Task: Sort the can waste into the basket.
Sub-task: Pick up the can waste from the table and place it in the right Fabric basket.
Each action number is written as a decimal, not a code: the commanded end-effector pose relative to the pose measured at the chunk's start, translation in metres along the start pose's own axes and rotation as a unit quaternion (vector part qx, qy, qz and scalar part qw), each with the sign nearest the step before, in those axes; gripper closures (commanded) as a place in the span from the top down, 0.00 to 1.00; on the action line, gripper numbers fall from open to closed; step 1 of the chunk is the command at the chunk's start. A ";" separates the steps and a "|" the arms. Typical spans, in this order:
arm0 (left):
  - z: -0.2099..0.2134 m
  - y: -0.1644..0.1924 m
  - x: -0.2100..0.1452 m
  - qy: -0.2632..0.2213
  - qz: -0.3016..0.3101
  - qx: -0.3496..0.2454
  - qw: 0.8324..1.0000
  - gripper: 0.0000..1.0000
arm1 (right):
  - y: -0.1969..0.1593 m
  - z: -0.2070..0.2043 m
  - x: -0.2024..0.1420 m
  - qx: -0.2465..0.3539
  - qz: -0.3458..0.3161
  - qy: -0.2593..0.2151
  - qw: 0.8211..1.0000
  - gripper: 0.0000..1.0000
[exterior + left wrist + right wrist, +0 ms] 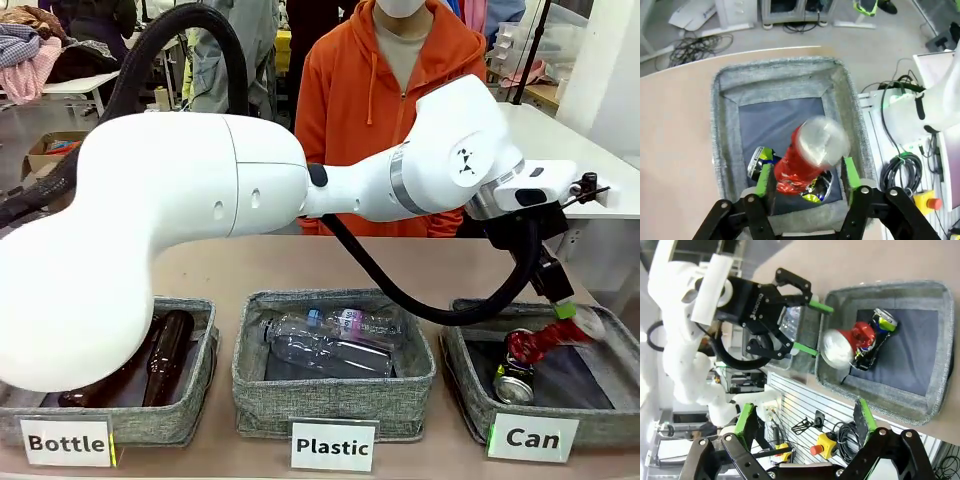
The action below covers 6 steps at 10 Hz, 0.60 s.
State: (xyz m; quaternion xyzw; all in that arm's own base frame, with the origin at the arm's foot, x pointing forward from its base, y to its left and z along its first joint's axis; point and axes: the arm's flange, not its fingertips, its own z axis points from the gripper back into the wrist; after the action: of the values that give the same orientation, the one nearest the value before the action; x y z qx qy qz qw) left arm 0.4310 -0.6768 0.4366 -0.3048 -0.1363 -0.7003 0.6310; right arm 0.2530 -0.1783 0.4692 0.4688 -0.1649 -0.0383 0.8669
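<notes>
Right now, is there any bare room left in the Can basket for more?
Yes. The Can basket's dark floor is bare across its right half. The left end is crowded: the dark can lies there, the red can falling above it between the left gripper's open fingers.

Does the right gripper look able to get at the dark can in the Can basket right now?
Probably not cleanly: the red crushed can is falling above the dark can in the Can basket, and the open left gripper hangs beside them. The right gripper is open.

You've got 3 baskets (334, 392), 2 cans (516, 381), 2 brown bottles (168, 355), approx. 2 plastic bottles (325, 345).
</notes>
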 end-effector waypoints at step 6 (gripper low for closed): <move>0.072 -0.017 -0.038 0.068 0.032 0.005 0.997 0.90 | 0.006 -0.011 0.015 -0.006 0.007 0.023 1.000 1.00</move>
State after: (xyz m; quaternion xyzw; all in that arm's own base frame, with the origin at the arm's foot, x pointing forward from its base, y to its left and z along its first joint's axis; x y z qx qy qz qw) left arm 0.4504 -0.6420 0.4651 -0.2678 -0.1191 -0.6987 0.6526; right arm 0.2559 -0.1743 0.4685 0.4679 -0.1596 -0.0340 0.8686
